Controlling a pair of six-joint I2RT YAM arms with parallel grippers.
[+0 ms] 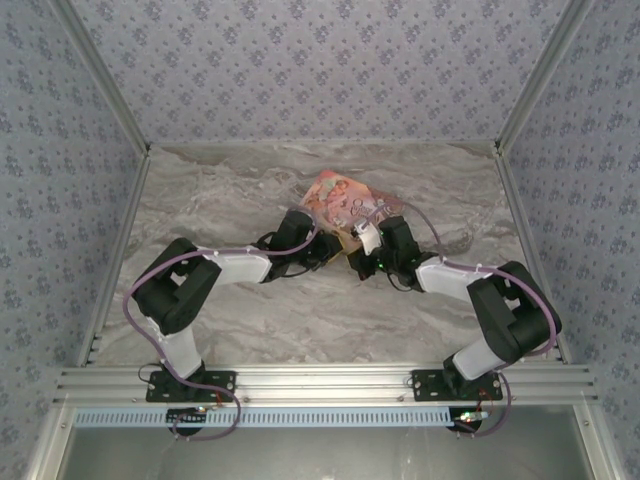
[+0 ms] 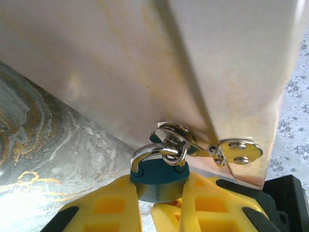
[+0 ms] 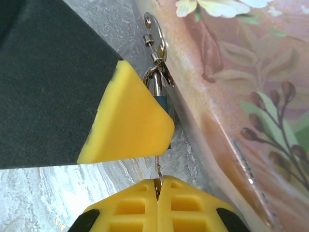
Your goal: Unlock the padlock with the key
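Observation:
The tiny teal padlock hangs by its silvery shackle from the clasp ring of the pink decorated box. My left gripper is partly open around the padlock's body, one yellow finger on each side. In the right wrist view a left yellow finger covers most of the padlock. My right gripper is shut on the thin metal key, whose blade points up toward the padlock's underside. The blade's tip is hidden behind that finger. Both grippers meet in front of the box.
The box's pale side fills the space above the padlock, with its metal hasp plate at the corner. The grey marble tabletop lies under both arms. Patterned walls close in the back and sides.

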